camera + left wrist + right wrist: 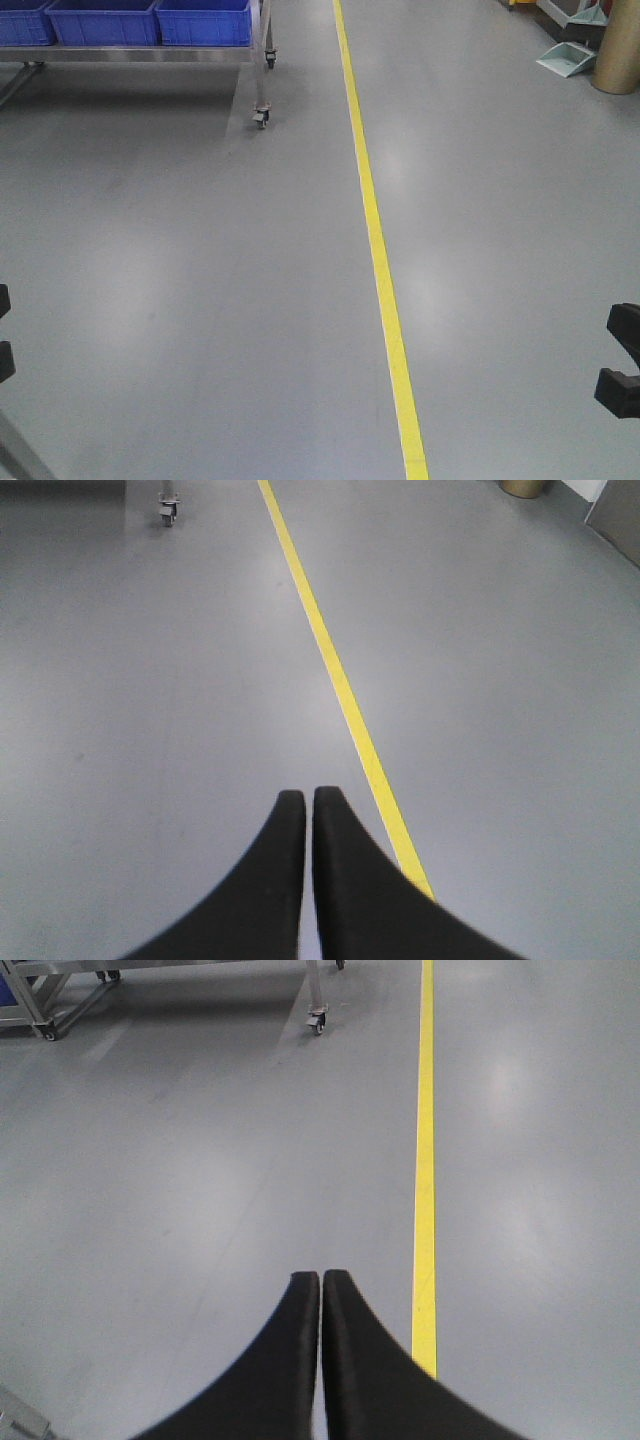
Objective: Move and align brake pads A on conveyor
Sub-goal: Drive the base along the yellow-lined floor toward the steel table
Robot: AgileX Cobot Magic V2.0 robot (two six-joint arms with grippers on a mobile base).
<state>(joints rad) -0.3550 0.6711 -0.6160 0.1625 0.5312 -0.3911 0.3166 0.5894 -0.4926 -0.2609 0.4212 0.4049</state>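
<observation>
Where grey floor (180,250) fills every view, a yellow tape line (378,260) runs near to far; a steel wheeled cart (262,60) with blue plastic bins (200,20) stands far left. Left gripper (308,796) and right gripper (321,1276): black fingers pressed together, empty. Brake pads A, conveyor: out of view.

Grey floor (180,280), yellow line (380,270), blue bins (105,22), black pincers (308,805).

You have the floor line (375,240) running straight ahead. The wheeled rack (262,60) stands left of it, bins (100,20) on top.
</observation>
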